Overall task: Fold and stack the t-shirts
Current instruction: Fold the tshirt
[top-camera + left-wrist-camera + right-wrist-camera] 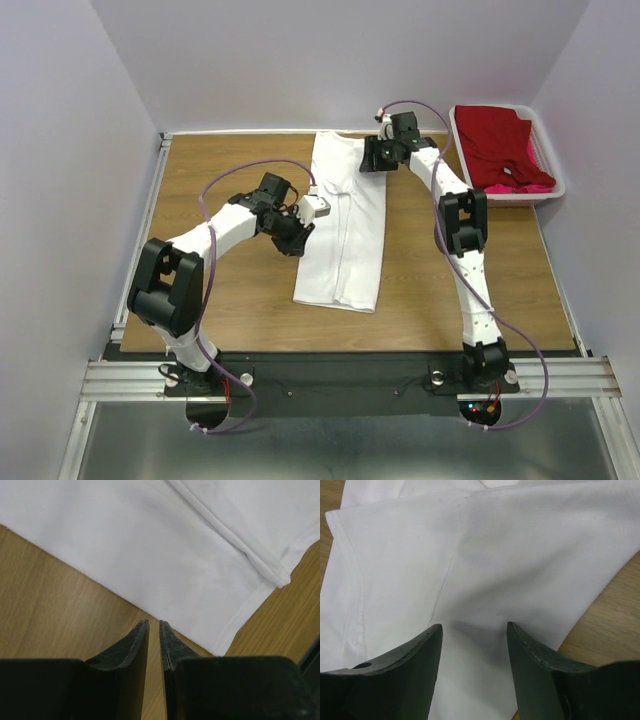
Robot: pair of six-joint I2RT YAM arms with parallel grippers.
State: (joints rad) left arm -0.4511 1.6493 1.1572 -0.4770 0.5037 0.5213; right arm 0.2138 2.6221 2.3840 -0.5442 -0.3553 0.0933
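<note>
Right wrist view: my right pincer (474, 626) spread over white shirt (520, 555), grasping nothing. My left pincer (154, 625) clenched, empty, at shirt edge. Cloth soft, light, limp; judge hem corners best hold.

A wooden table (250, 300) fills the middle, closed in by pale walls (330, 60) at 9, 12 and 3 o'clock. A white basket (520, 198) sits at its 2 o'clock corner. Metal rails (350, 378) line the 6 and 9 o'clock edges.

Top external camera looking down from behind the arms (215, 235), both wrist cameras pointing down close over the white t-shirt (340, 225), all three views sharing it.
</note>
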